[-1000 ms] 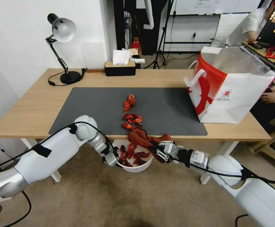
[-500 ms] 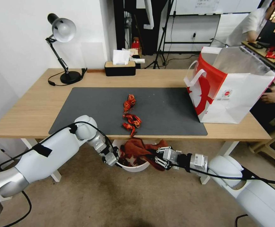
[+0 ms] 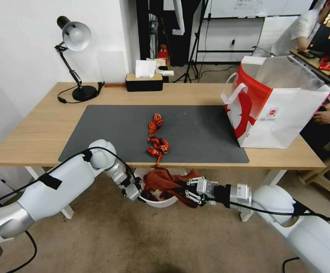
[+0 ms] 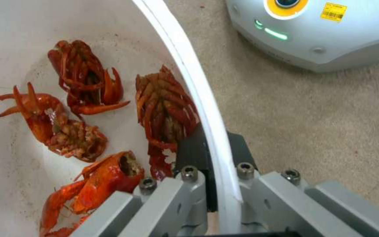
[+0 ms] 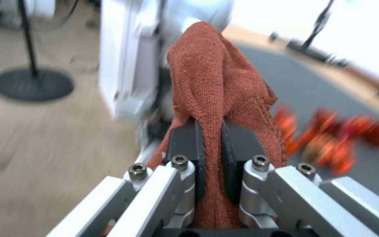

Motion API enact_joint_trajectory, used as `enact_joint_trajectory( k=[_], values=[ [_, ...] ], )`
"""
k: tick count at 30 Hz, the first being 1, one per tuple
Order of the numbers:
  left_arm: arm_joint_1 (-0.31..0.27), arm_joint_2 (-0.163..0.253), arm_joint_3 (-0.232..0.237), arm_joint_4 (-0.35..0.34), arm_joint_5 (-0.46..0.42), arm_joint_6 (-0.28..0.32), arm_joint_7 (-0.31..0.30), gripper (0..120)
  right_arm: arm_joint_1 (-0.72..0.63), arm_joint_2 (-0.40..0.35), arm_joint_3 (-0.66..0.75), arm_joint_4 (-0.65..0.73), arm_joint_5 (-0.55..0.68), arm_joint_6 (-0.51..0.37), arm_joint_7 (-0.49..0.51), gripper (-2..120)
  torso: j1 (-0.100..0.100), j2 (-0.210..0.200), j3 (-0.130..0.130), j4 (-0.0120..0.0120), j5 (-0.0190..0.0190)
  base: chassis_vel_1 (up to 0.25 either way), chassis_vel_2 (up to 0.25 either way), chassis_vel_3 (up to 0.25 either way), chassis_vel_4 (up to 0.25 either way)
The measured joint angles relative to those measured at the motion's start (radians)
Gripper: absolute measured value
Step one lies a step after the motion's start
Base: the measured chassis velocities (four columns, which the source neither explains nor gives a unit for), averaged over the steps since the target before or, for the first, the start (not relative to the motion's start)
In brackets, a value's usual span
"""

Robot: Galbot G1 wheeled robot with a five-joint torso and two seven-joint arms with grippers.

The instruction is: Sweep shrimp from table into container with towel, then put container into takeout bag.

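Observation:
Just below the table's (image 3: 43, 129) front edge hangs the white container (image 3: 161, 201), my left gripper (image 3: 135, 190) shut on its rim (image 4: 207, 108). Several shrimp (image 4: 80, 108) lie inside it. More shrimp (image 3: 156, 140) lie in a line on the dark mat (image 3: 202, 132), the nearest at the mat's front edge. My right gripper (image 3: 185, 191) is shut on the rust-red towel (image 3: 165, 180), which droops over the container's opening; the pads (image 5: 189, 144) pinch a fold of the towel (image 5: 215, 82). The takeout bag (image 3: 278, 102) stands open at the table's right end.
A desk lamp (image 3: 74, 38) stands at the table's back left and a black tissue box (image 3: 144, 81) at the back middle. A person sits beyond the bag with a hand (image 3: 326, 116) near it. White table legs stand under the desk.
My right gripper has risen a little with the towel, which now hangs over the container and hides much of its inside. The left arm has held still.

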Motion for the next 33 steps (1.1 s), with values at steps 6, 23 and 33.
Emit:
enact_joint_trajectory(
  k=[6, 23, 33],
  values=[
    [0.001, 0.004, -0.005, 0.000, 0.019, -0.004, 0.003, 0, 0.176, 0.026, -0.086, -0.075, 0.085, 0.000, 0.167, 7, 0.000, 0.000, 0.000, 0.0000, 0.0000, 0.000, 0.000, 0.000, 0.000],
    [0.017, 0.027, -0.037, 0.012, 0.037, -0.021, 0.023, 0, 0.807, 0.389, -0.490, -0.736, 0.009, -0.083, 0.535, 7, 0.000, 0.000, 0.000, 0.0005, -0.0001, 0.000, 0.000, 0.000, 0.000],
    [0.024, 0.017, -0.037, 0.021, 0.036, -0.031, 0.022, 0, 0.898, 0.485, -0.492, -0.997, -0.083, -0.092, 0.407, 7, 0.000, 0.000, 0.000, -0.0004, 0.0001, 0.000, 0.000, 0.000, 0.000]
  ],
)
